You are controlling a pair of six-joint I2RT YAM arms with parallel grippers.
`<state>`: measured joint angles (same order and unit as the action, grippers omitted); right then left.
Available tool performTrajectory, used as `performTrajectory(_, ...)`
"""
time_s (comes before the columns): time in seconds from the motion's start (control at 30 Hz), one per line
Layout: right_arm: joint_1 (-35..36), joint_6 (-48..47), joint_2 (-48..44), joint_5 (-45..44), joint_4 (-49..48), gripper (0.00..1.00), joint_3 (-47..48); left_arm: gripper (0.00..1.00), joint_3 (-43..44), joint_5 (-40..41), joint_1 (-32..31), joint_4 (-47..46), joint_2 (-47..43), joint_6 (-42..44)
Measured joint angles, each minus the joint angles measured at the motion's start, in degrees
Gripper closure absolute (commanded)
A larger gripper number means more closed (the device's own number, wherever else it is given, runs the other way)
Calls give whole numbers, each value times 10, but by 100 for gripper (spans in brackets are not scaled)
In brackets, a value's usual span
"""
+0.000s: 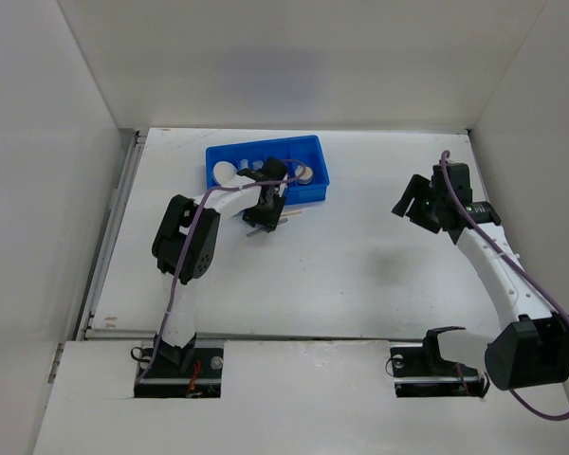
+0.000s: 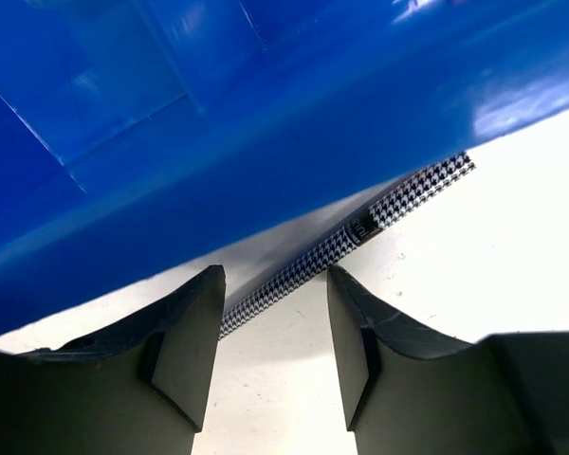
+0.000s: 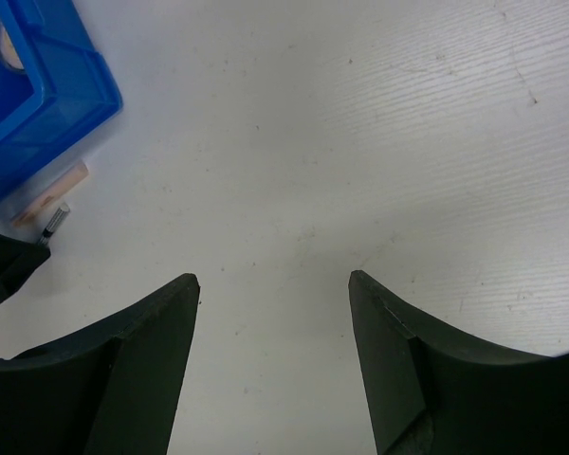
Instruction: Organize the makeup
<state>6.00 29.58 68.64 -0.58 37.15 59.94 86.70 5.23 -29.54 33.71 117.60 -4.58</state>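
A white bench [image 1: 360, 275] is enclosed by plain white walls [image 1: 294, 66] at the back and on both sides, and a metal rail [image 1: 114, 237] is seen running along its left edge. The surface is matt and is marked with fine scratches and small dark specks, as shown in the right wrist view. A blue tray [image 1: 315, 156] is set toward the back of the bench, left of centre; a pale round puff [image 1: 227, 172] is seen in its left part and a small round compact [image 1: 303, 173] in its right part, with two small clear containers between them, while the rest of its contents is hidden by the left arm. A checked stick [image 2: 408, 197] is laid flat on the bench just beside the tray's near wall, partly in that wall's shadow. The left hand [image 2: 275, 284] is held low over this stick, released, with one finger on each side of it and neither finger closed on it. A pink stick [image 3: 49, 196] is also laid on the bench close to the tray's near wall. The right hand [image 3: 273, 284] is held well apart from the tray, over bare bench on the right, spread wide with nothing between its fingers.
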Motion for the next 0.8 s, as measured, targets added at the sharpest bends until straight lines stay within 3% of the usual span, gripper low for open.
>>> performTrajectory(0.5, 0, 0, -11, 0, 1, 29, 0, 66, -19, -53, -6, -14, -9, -20)
performTrajectory(0.7, 0, 0, -11, 0, 1, 29, 0, 78, -27, -52, -36, -13, -14, -26)
performTrajectory(0.8, 0, 0, -12, 0, 2, 29, 0, 90, -28, -52, -54, -12, -14, -29)
